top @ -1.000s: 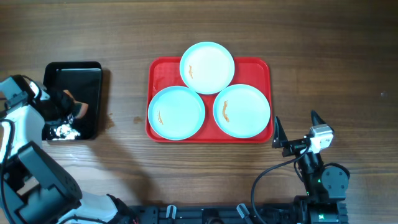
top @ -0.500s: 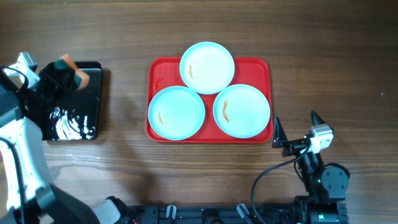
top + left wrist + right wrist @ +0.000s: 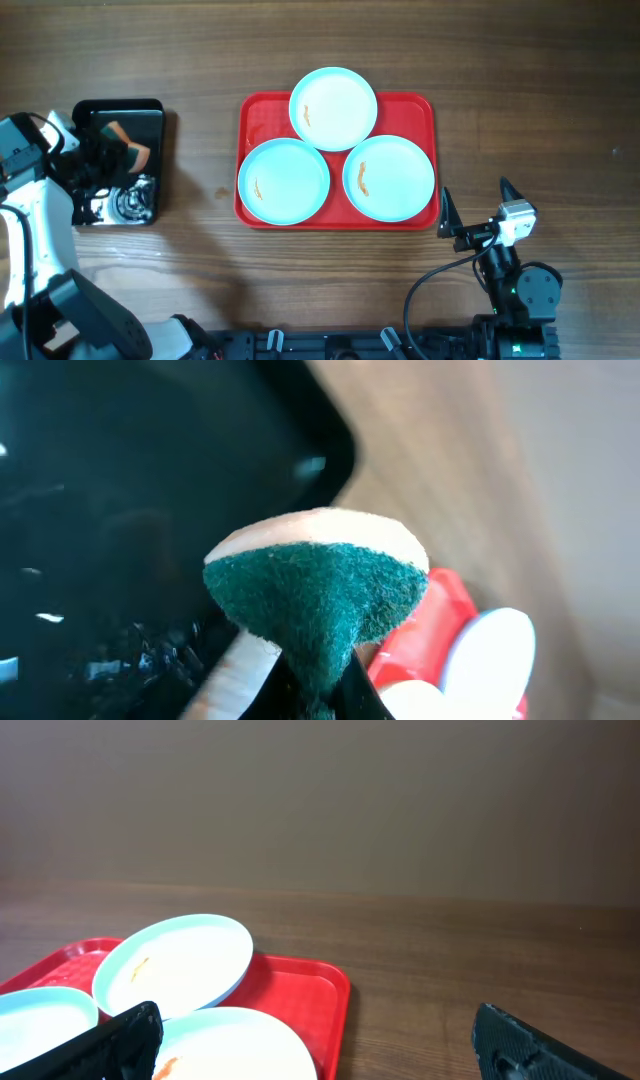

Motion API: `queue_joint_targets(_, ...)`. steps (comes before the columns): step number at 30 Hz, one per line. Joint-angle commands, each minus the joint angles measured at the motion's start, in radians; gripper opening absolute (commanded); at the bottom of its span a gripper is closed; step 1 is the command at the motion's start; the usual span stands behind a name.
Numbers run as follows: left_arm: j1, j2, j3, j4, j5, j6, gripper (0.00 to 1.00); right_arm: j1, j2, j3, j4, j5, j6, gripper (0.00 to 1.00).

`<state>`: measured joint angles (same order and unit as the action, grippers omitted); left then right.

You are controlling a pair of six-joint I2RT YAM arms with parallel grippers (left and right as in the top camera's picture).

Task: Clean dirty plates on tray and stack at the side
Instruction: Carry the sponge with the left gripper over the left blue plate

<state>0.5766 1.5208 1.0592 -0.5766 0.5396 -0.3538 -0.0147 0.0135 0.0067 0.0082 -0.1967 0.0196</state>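
We see the left gripper (image 3: 112, 152) clamped on a green-faced sponge (image 3: 318, 592) over the black tray (image 3: 150, 115), at the left of the overhead frame. The right gripper (image 3: 474, 190) stands wide open and empty at lower right, above the counter (image 3: 560, 90). At centre, three smeared plates (image 3: 333, 108) sit on the red tray (image 3: 260, 115).

Overhead looks straight down, both wrist views low, sharing tray (image 3: 256, 114)
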Motion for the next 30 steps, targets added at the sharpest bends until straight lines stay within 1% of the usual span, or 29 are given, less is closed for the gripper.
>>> queue_joint_targets(1,0.004,-0.077,0.034,0.020,0.149,0.006,0.04,0.005,-0.010,-0.002,0.005,0.013,-0.017,1.00)
queue_joint_targets(4,-0.006,-0.109,0.035,0.037,0.218,0.005,0.04,0.005,-0.010,-0.002,0.005,0.013,-0.017,1.00)
queue_joint_targets(10,-0.050,-0.132,0.035,0.065,0.441,0.006,0.04,0.005,-0.010,-0.002,0.005,0.013,-0.017,1.00)
queue_joint_targets(14,-0.110,-0.132,0.035,0.064,0.552,0.001,0.04,0.005,-0.010,-0.002,0.005,0.013,-0.017,1.00)
queue_joint_targets(17,-0.163,-0.132,0.035,0.057,0.604,-0.002,0.04,0.005,-0.010,-0.002,0.005,0.013,-0.017,1.00)
queue_joint_targets(22,-0.302,-0.132,0.035,-0.021,0.608,0.000,0.04,0.005,-0.010,-0.002,0.005,0.013,-0.017,1.00)
queue_joint_targets(25,-0.401,-0.132,0.035,-0.029,0.602,0.002,0.04,0.005,-0.010,-0.002,0.005,0.013,-0.017,1.00)
queue_joint_targets(27,-0.472,-0.132,0.035,-0.031,0.556,0.002,0.04,0.005,-0.010,-0.002,0.005,0.013,-0.017,1.00)
queue_joint_targets(30,-0.588,-0.131,0.035,-0.058,0.413,0.002,0.04,0.005,-0.010,-0.002,0.005,0.013,-0.017,1.00)
